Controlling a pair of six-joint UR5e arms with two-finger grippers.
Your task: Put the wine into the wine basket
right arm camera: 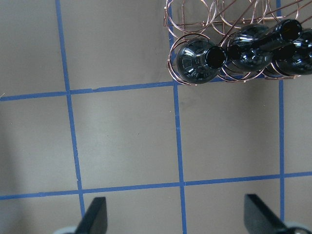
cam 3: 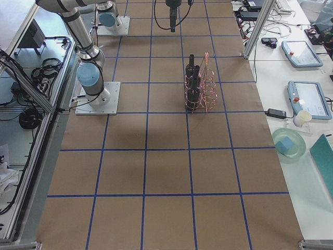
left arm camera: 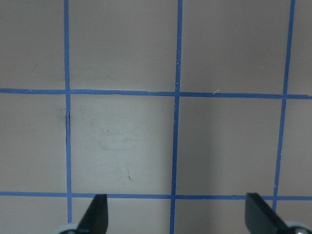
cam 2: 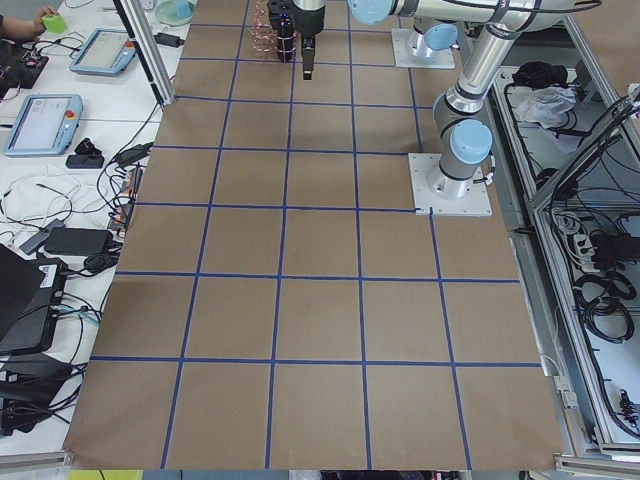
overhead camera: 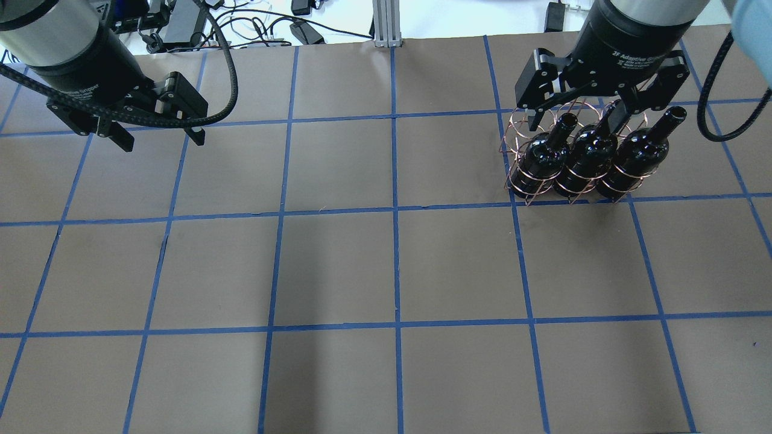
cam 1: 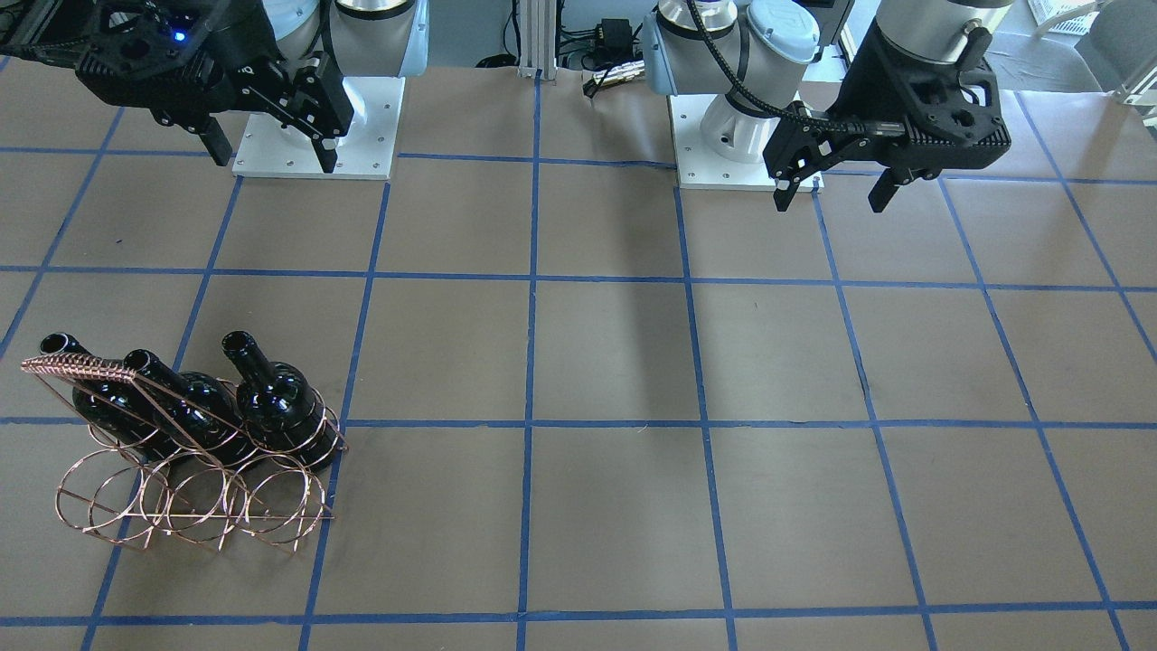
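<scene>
Three glossy black wine bottles stand side by side in the copper wire basket (cam 1: 83, 365), tilted, necks up: one (cam 1: 276, 398), a second (cam 1: 192, 414), a third (cam 1: 101, 398). In the overhead view the basket (overhead camera: 517, 137) holds them (overhead camera: 543, 155) at the far right. My right gripper (overhead camera: 578, 119) is open and empty, raised above the basket; its wrist view shows the bottle mouths (right arm camera: 214, 56) and its fingertips (right arm camera: 95, 217) wide apart. My left gripper (overhead camera: 161, 140) is open and empty over bare table at the far left, with its fingers (left arm camera: 96, 213) spread.
The table (overhead camera: 392, 265) is brown paper with a blue tape grid. The arm bases stand on white plates (cam 1: 316, 136) at the robot's edge. Cables and power bricks (overhead camera: 241, 27) lie beyond the far edge. Tablets and a bowl (cam 3: 289, 143) sit on the side bench.
</scene>
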